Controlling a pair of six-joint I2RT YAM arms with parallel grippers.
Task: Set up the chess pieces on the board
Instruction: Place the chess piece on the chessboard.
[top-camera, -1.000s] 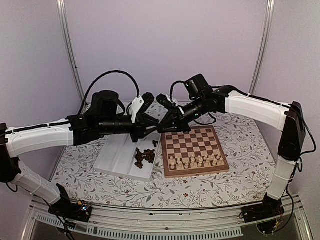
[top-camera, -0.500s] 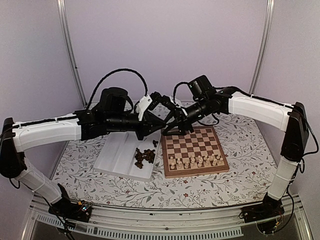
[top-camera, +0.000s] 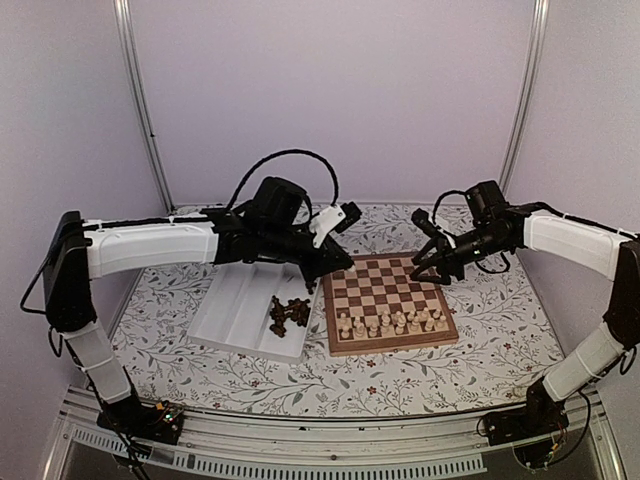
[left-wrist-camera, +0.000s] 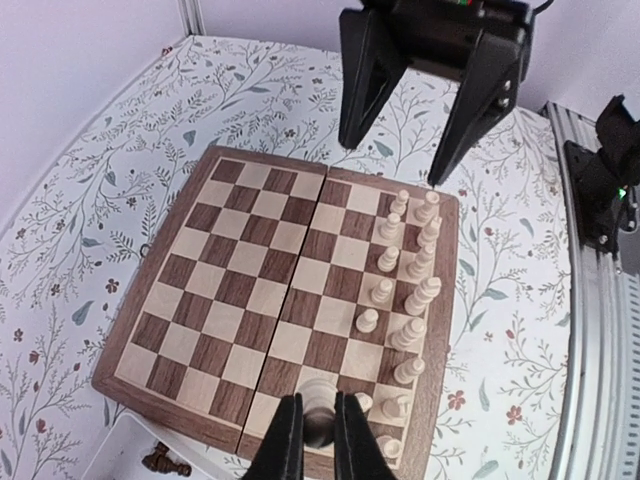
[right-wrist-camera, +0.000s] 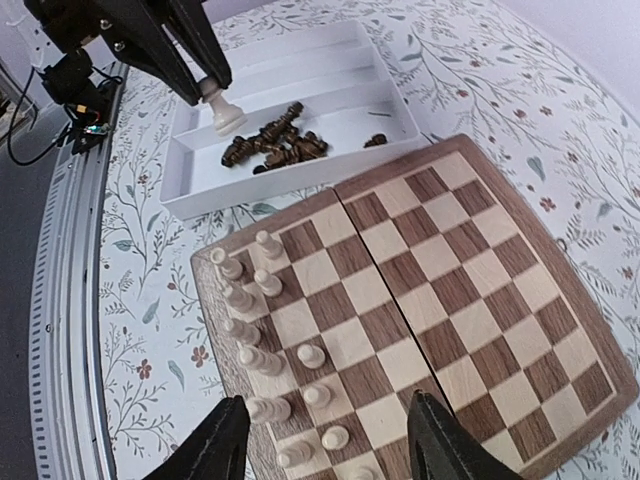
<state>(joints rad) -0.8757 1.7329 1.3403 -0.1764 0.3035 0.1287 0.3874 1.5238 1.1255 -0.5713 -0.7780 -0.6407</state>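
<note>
The board (top-camera: 395, 280) lies at mid table with several cream chess pieces (top-camera: 390, 322) in its two near rows. My left gripper (top-camera: 345, 268) hangs over the board's left edge. In the left wrist view the left gripper (left-wrist-camera: 319, 410) is shut on a cream pawn (left-wrist-camera: 318, 392) above the board (left-wrist-camera: 240, 270). My right gripper (top-camera: 428, 262) hovers over the board's far right part. Seen from the right wrist, the right gripper (right-wrist-camera: 330, 445) is open and empty above the cream pieces (right-wrist-camera: 250, 310). Several dark pieces (top-camera: 288, 314) lie in the tray.
The white two-compartment tray (top-camera: 235, 305) sits left of the board, close to its edge, with the dark pieces (right-wrist-camera: 275, 145) in its right compartment. A floral cloth (top-camera: 490, 340) covers the table. Metal rails (top-camera: 330, 440) run along the near edge.
The two grippers met above the board's far left corner. The right one opened and drew back to the right. The left one closed on the cream pawn and shifted over the board.
</note>
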